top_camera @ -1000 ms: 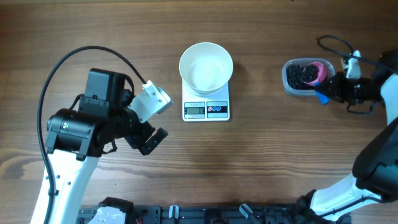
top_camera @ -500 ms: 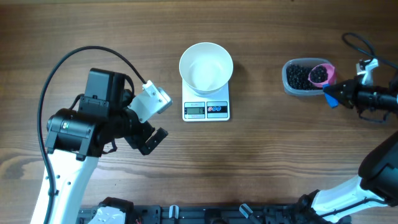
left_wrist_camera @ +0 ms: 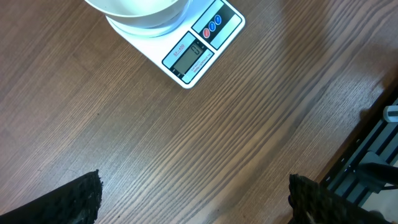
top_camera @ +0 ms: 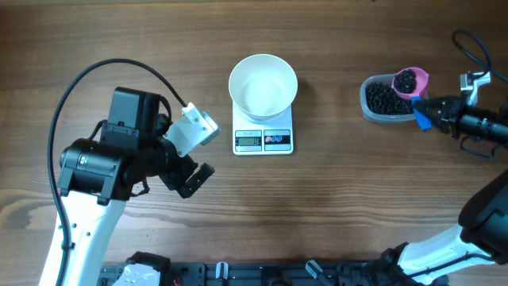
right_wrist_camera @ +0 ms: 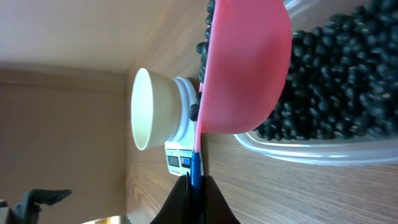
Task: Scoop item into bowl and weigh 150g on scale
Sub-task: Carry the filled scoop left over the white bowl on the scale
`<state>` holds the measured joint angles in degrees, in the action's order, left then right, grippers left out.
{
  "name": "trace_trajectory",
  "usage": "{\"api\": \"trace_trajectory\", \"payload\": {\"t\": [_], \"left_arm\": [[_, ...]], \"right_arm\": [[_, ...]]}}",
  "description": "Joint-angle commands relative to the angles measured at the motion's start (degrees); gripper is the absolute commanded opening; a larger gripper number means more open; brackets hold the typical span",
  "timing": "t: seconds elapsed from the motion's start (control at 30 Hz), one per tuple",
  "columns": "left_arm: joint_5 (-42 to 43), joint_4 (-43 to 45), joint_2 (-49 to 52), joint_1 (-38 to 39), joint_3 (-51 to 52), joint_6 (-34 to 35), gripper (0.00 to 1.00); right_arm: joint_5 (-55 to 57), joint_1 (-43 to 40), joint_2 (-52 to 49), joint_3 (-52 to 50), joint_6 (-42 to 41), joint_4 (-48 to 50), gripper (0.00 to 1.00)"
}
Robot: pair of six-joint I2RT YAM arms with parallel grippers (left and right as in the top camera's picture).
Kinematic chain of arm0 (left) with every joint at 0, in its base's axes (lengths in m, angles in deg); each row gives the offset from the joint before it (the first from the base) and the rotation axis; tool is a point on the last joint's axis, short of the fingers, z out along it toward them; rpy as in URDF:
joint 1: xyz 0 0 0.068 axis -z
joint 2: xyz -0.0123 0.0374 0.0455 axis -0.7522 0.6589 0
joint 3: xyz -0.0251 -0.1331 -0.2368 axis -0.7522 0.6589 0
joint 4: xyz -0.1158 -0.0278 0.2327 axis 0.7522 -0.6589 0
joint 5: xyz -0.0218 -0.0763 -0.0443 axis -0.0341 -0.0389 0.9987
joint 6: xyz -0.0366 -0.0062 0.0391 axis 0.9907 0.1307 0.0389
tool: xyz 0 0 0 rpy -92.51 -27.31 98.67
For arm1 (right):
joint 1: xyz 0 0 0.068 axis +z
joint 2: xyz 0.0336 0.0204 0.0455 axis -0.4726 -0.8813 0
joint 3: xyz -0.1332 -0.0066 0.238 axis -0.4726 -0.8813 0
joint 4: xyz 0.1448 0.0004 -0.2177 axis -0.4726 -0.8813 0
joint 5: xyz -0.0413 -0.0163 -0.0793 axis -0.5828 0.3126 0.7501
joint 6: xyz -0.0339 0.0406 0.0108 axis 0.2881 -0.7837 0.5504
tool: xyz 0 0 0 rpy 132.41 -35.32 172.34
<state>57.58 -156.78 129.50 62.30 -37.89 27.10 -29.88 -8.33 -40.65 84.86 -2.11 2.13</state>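
Note:
The white bowl [top_camera: 263, 86] stands on the white scale [top_camera: 263, 138] at the table's middle; the left wrist view shows the bowl [left_wrist_camera: 137, 9] and scale [left_wrist_camera: 202, 46] too. Black beans, the item [top_camera: 381, 97], fill a clear tub [top_camera: 367, 107] at the right. My right gripper [top_camera: 432, 114] is shut on the blue handle of a pink scoop [top_camera: 410, 82] heaped with beans, held over the tub's far right corner. In the right wrist view the scoop [right_wrist_camera: 245, 62] hangs beside the beans [right_wrist_camera: 336, 81]. My left gripper [top_camera: 193, 179] stands open and empty, left of the scale.
Bare wooden tabletop lies between the scale and the tub. A black rail [top_camera: 262, 274] runs along the front edge. The left arm's black cable [top_camera: 87, 79] arcs over the left side, and the right arm's cable [top_camera: 468, 44] loops at the far right.
The right gripper has drawn back to the right and lifted the scoop, now loaded with beans, from inside the tub to its far right corner. The left arm has not moved.

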Motion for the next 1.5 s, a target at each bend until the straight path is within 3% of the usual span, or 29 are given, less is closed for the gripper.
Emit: {"api": "trace_trajectory", "payload": {"t": [0.0, 0.33, 0.8, 0.93, 1.0, 1.2, 1.47], "left_arm": [[0.1, 0.0, 0.2, -0.3, -0.3, -1.2, 1.0], [0.1, 0.0, 0.2, -0.3, -0.3, -1.2, 1.0], [0.1, 0.0, 0.2, -0.3, -0.3, -1.3, 1.0], [0.1, 0.0, 0.2, -0.3, -0.3, -1.2, 1.0], [0.1, 0.0, 0.2, -0.3, -0.3, -1.2, 1.0], [0.1, 0.0, 0.2, -0.3, -0.3, -1.3, 1.0], [0.1, 0.0, 0.2, -0.3, -0.3, -1.3, 1.0]], "right_arm": [[-6.1, 2.1, -1.2, -0.4, 1.5, 0.0, 0.04], [-9.9, 14.3, -1.1, 0.2, -0.6, 2.0, 0.04], [-9.5, 31.0, -0.2, 0.3, -16.7, 23.9, 0.05], [-8.0, 34.7, -0.2, 0.3, -16.7, 27.5, 0.04], [-1.7, 36.3, -0.2, 0.3, -16.3, 27.5, 0.04], [5.8, 40.4, -0.2, 0.3, -10.3, 27.7, 0.04], [8.7, 43.0, -0.2, 0.3, -9.0, 29.4, 0.04]]}}
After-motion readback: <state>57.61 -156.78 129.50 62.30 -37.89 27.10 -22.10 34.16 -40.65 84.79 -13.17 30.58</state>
